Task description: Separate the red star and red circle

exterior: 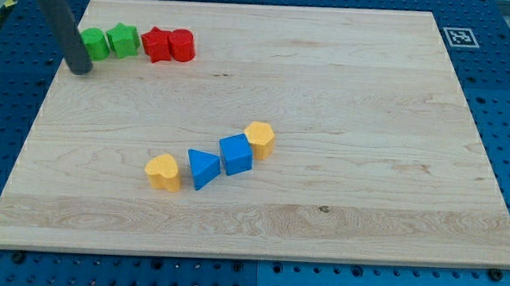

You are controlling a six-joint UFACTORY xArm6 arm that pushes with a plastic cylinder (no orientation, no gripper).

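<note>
The red star [157,44] and the red circle [182,45] sit side by side, touching, near the view's top left of the wooden board [326,94]; the star is on the left. Left of the star are a green star [122,41] and a green circle [94,44], all in one row. My tip [79,69] rests on the board at the row's left end, just below and left of the green circle, apart from the red blocks.
Near the board's middle, a diagonal line of blocks: a yellow heart [163,171], a blue triangle [203,167], a blue cube [235,153] and a yellow hexagon [259,138]. A fiducial marker [457,36] lies at the top right off the board.
</note>
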